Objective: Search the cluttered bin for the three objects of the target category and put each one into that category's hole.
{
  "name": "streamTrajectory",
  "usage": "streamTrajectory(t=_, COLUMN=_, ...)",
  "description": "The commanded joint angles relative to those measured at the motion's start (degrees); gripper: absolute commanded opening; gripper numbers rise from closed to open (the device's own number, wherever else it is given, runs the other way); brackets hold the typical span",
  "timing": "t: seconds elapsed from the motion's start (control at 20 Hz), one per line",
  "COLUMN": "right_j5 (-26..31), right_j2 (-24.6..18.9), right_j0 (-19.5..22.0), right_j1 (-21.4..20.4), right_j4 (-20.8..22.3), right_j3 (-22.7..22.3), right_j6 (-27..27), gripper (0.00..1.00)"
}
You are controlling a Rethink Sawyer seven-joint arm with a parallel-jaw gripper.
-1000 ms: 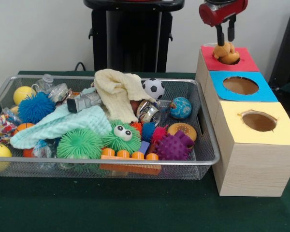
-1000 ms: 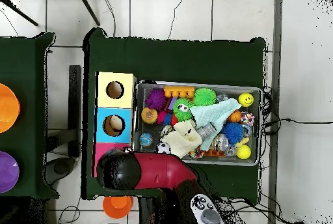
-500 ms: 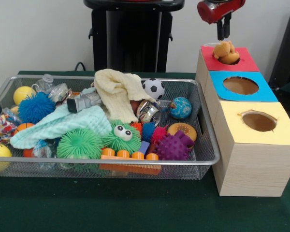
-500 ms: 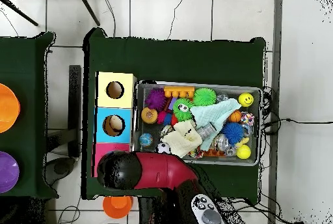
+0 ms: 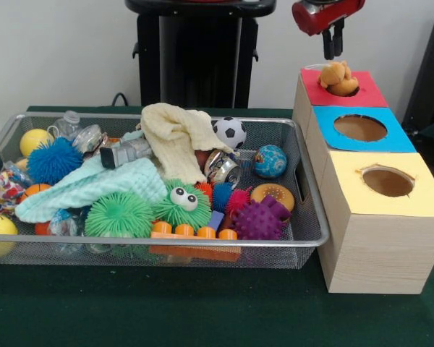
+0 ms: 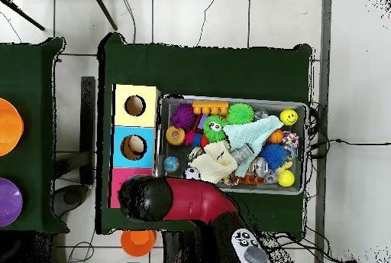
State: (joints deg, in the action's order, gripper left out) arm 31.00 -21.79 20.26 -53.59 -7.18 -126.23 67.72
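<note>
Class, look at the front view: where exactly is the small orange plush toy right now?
The orange plush toy sits in the hole of the red-topped box, at the picture's upper right, directly below the hand and behind the blue-topped box.

A tan plush toy [image 5: 338,77] sits partly sunk in the round hole of the red-topped box section [image 5: 362,95], its upper body protruding above the rim, beside the blue-topped section [image 5: 395,136] and the yellow-topped section [image 5: 419,195].
</note>
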Motion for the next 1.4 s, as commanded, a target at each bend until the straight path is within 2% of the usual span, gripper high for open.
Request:
streamTrajectory(t=0.05, right_j5=-3.6, right_j2=-4.2, right_j0=2.4, right_j1=3.3, right_j4=-3.5, right_j3=-1.5, right_j6=8.7, gripper=0.00)
streamTrajectory(t=0.75, right_j5=-7.7, right_j2=-6.6, right_j0=4.1, right_j1=7.2, right_j4=-2.5, right_j3=-2.7, right_j6=8.8, gripper=0.00)
streamTrajectory(t=1.05, right_j5=-7.7, right_j2=-7.5, right_j0=4.6, right_j1=7.5, right_j4=-2.6, right_j3=-3.3, right_j6=9.4, gripper=0.00)
streamTrajectory(t=1.25, right_j5=-9.0, right_j2=-6.2, right_j0=4.1, right_j1=9.3, right_j4=-1.0, right_j3=-3.1, right_j6=9.6, gripper=0.00)
streamTrajectory(t=1.4, right_j5=-6.8, right_j2=-2.1, right_j0=1.9, right_j1=11.6, right_j4=1.5, right_j3=-1.1, right_j6=9.4, gripper=0.00)
